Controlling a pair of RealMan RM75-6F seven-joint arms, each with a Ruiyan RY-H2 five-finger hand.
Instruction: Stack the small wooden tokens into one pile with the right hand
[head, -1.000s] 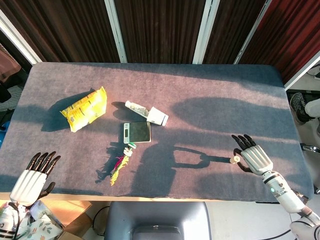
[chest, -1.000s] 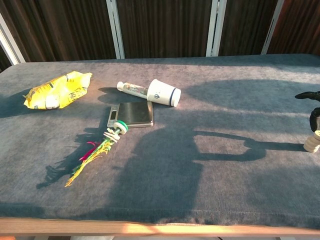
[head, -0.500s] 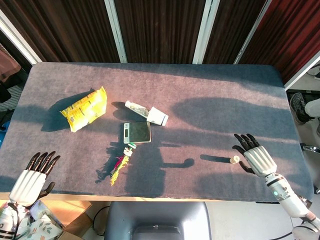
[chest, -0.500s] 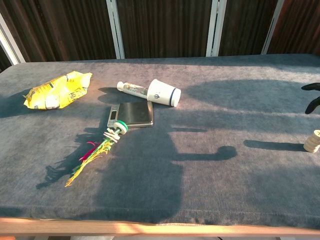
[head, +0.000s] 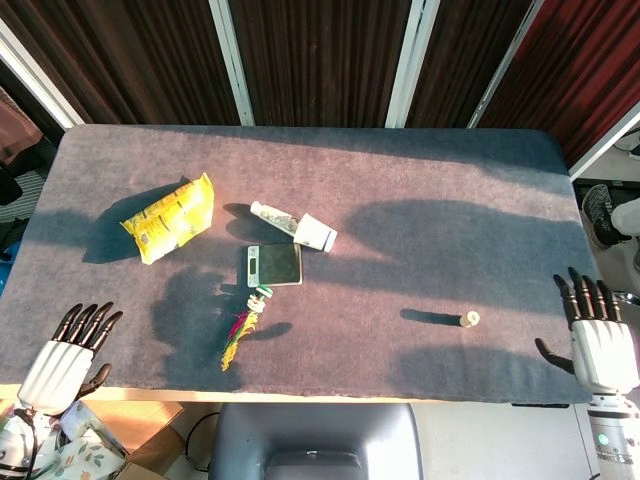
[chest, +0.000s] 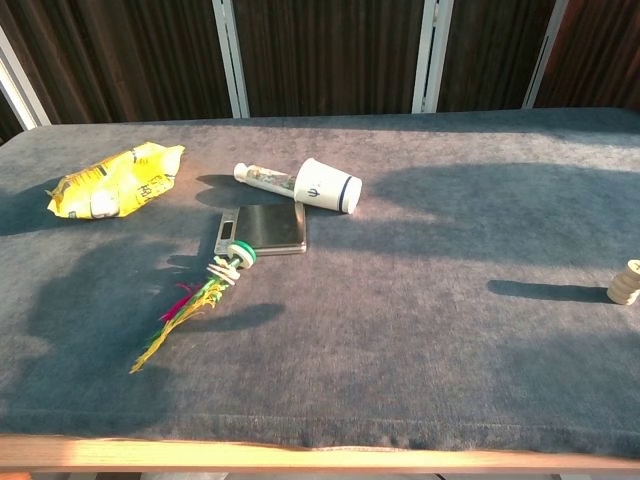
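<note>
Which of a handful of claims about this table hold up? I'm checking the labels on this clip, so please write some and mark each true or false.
1. The wooden tokens stand as one pile. True.
2. The right hand grips the pile. False: it is off the table's right edge, apart from the pile, fingers spread.
3. The paper cup stands upright. False: it lies on its side.
4. The yellow snack bag lies left of the scale. True.
5. The left hand holds the tassel. False: it holds nothing.
</note>
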